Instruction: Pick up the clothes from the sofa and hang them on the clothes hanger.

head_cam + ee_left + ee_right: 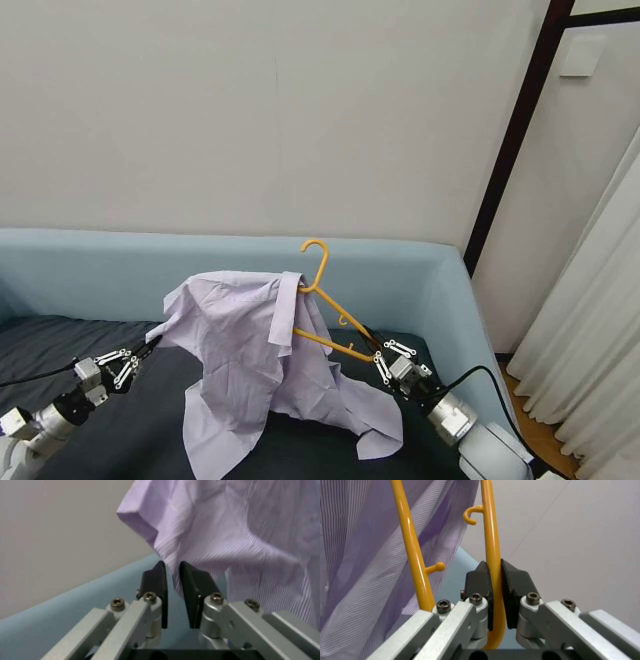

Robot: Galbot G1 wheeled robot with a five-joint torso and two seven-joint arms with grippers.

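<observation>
I'm opening the left gripper [151, 342] at the shirt's edge and clamping the hanger [318, 290] in the right gripper [378, 359].

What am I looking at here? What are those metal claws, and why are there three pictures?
This is a two-armed robot on wheels. The wide picture comes from a camera on its head, and each close-up comes from a camera on one wrist. The claws are its grippers. The left gripper is opening at the edge of a lilac shirt. The right gripper clamps an orange hanger. The shirt is draped over the hanger, and its lower part reaches down to the pale blue sofa.
</observation>
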